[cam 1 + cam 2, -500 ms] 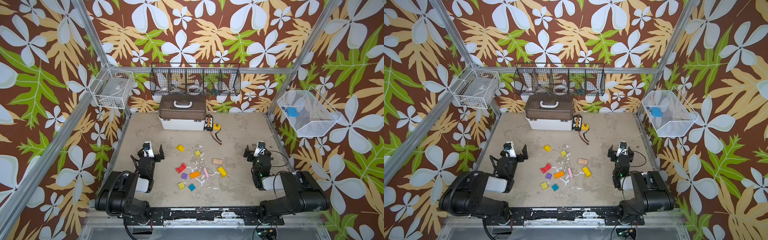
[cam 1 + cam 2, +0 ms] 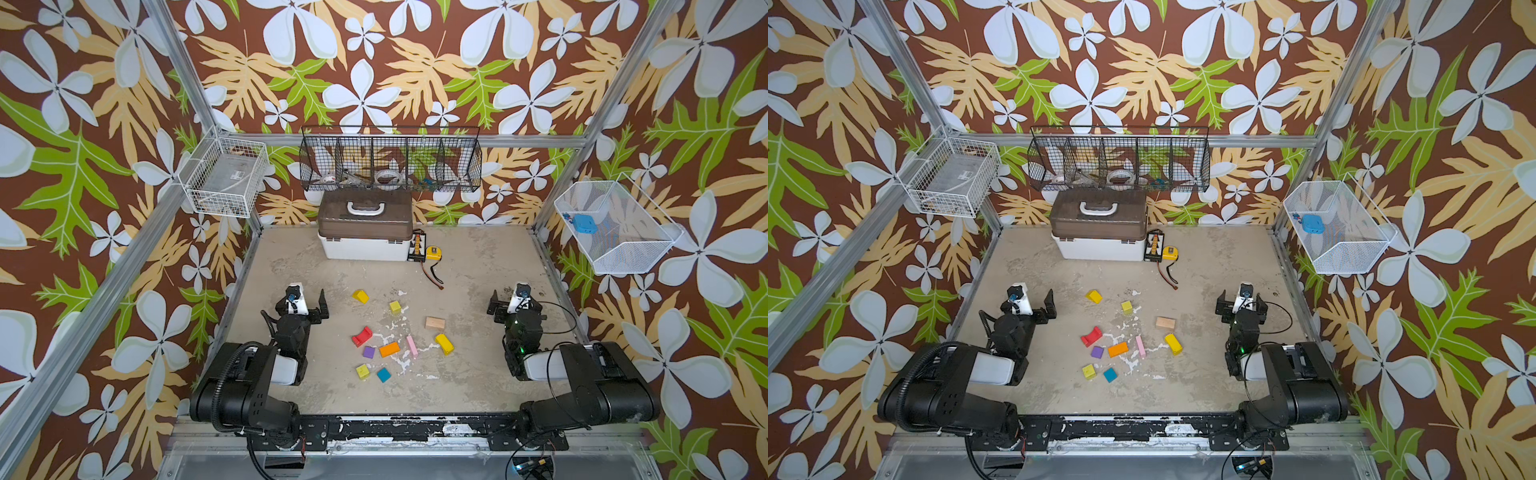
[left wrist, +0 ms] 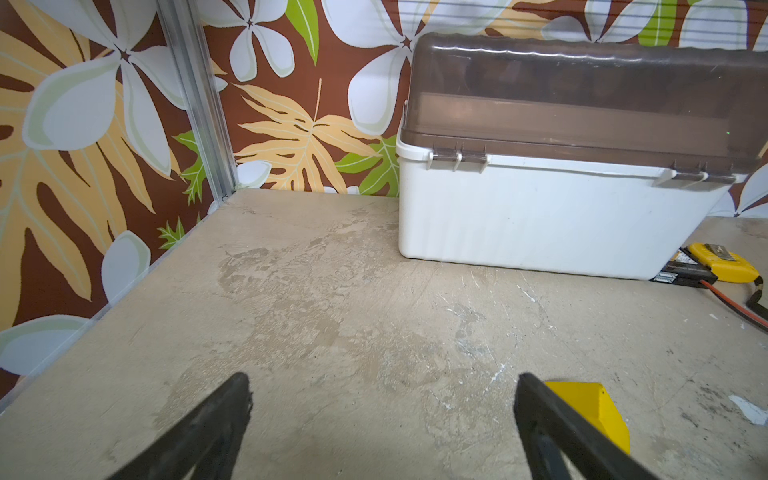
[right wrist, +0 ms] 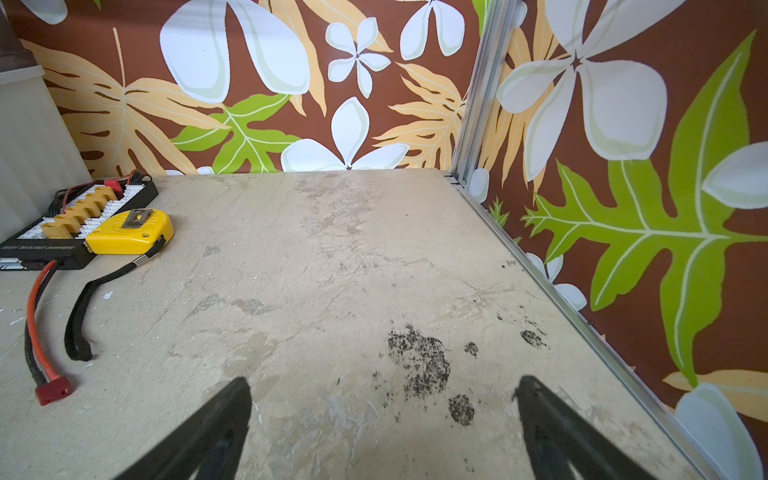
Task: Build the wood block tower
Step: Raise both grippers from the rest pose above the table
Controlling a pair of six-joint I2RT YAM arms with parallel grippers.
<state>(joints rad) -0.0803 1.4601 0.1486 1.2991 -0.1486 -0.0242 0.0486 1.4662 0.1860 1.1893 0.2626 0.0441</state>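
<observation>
Task status: not started. No tower exists. All 10 visible wood blocks [image 2: 389, 349] lie singly on the desk [image 2: 478, 270], scattered across its middle between the 2 grippers, with none stacked on another. The yellow wedge [image 2: 360, 296] is the block nearest the left gripper [image 3: 382, 388] but is not touched by it. The left gripper and the right gripper [image 4: 382, 388] both stand with jaws spread wide and empty, at opposite sides of the desk. Remaining work, as judged: pick a base block, then stack all the others.
</observation>
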